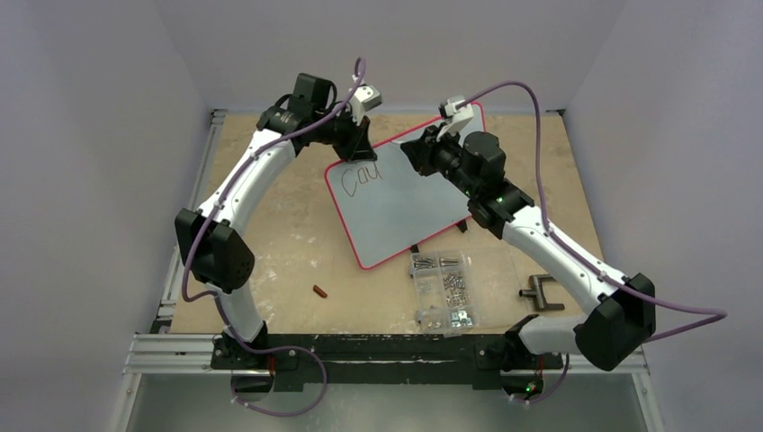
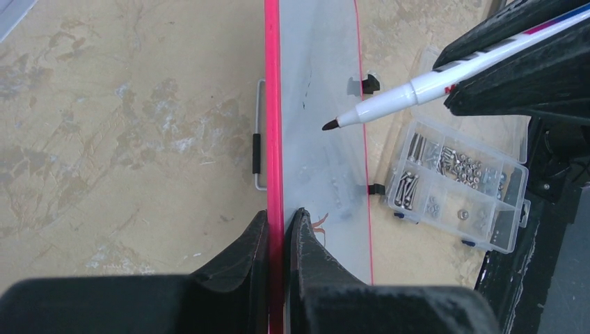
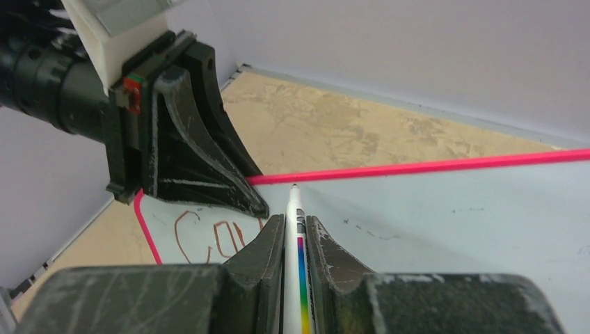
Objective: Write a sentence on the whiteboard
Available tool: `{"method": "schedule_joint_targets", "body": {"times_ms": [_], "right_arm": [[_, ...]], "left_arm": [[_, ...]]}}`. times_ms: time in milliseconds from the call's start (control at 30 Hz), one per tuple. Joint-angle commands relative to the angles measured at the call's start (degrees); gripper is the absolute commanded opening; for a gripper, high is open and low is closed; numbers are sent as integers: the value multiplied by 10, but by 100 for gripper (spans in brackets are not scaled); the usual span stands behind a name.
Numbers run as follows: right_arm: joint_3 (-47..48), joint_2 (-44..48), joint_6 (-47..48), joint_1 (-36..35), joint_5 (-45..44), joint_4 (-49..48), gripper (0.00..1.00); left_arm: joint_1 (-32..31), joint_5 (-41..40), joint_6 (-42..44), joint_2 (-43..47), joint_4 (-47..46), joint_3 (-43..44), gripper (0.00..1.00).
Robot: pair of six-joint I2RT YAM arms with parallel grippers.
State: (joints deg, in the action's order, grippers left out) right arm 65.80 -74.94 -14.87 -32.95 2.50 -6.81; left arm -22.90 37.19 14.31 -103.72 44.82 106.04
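The whiteboard (image 1: 396, 220) stands at an angle on the wooden table, white with a red-pink rim. The sentence (image 1: 363, 178) stands near its far left corner as a few brownish letters reading "Cou"; the same sentence (image 3: 209, 236) shows in the right wrist view. My left gripper (image 2: 282, 214) is shut on the whiteboard's (image 2: 313, 104) red rim at that corner. My right gripper (image 3: 295, 219) is shut on a white marker (image 3: 295, 209) with a rainbow stripe. The marker (image 2: 396, 101) points its dark tip over the board, right of the letters. Contact with the surface cannot be told.
A clear compartment box of screws (image 1: 443, 288) sits just in front of the board's near edge. A small red-brown piece (image 1: 319, 291) lies on the table at left, a black T-shaped tool (image 1: 540, 292) at right. Grey walls close in the table on three sides.
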Motion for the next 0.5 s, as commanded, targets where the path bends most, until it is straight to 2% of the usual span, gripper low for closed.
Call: {"method": "schedule_joint_targets", "body": {"times_ms": [0, 267, 467], "right_arm": [[-29, 31, 15, 0, 9, -28, 0], [-113, 62, 23, 4, 52, -99, 0], [-134, 46, 15, 4, 64, -146, 0]], "left_arm": [[-5, -65, 74, 1, 49, -32, 0], [-6, -40, 61, -12, 42, -26, 0], [-7, -39, 63, -35, 53, 0, 0]]}}
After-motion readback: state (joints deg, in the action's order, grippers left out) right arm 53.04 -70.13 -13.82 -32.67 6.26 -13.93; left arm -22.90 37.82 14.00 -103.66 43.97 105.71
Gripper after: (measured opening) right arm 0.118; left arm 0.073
